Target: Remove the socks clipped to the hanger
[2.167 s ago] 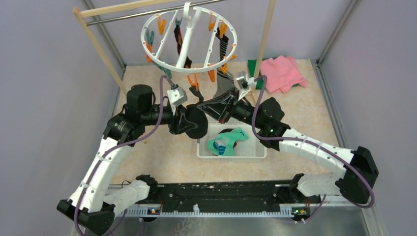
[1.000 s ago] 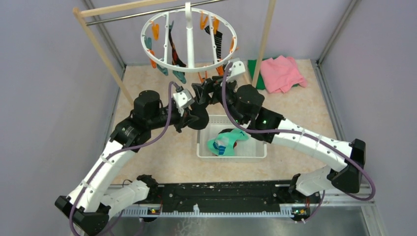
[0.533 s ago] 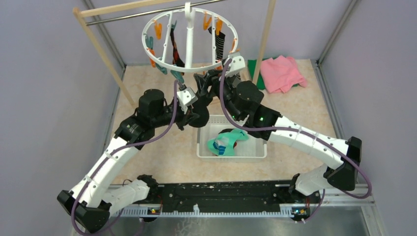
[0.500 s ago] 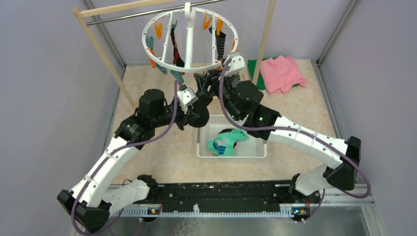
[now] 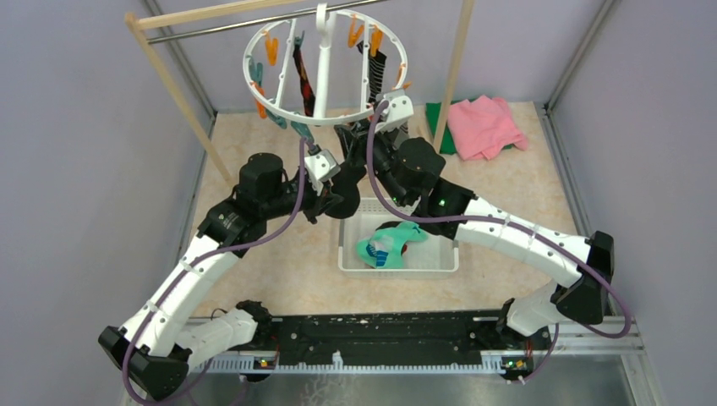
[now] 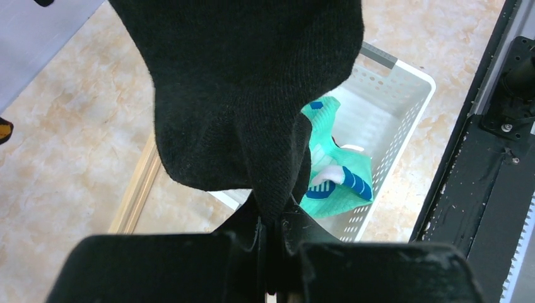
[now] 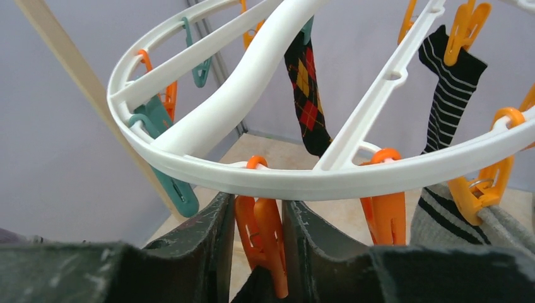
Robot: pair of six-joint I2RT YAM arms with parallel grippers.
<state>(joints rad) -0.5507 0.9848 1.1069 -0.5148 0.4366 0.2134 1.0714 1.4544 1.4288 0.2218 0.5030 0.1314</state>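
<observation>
1. Since the earliest frame the right arm has risen toward the upper centre of the top view. The right gripper (image 5: 353, 139) has gone from beside the left gripper to just under the near rim of the hanger (image 5: 254, 85), and the ring has turned a little.
2. Top view: the hanger is on the rack (image 5: 173, 93) at the upper centre. An argyle sock (image 5: 304, 80) and a striped sock (image 5: 376, 72) are clipped inside the ring. The left gripper (image 5: 336, 196) is below the ring, just above the far left corner of the basket. A teal sock (image 5: 391, 244) lies in the basket. A pink cloth (image 5: 484, 125) lies at the right.
3. Left wrist view: the jaws are almost fully closed at the bottom centre and pinch a fold of the black sock (image 6: 252, 95). The sock goes up and fills the top of the frame. Behind it, at the right, are the basket and the teal sock.
4. Right wrist view: the two fingers (image 7: 208, 233) stand on both sides of an orange clip (image 7: 262, 240) under the hanger rim. The jaws are still closing onto the clip. Dark fabric shows under the clip at the bottom edge. The argyle sock is at the upper centre and the striped sock at the upper right.
</observation>
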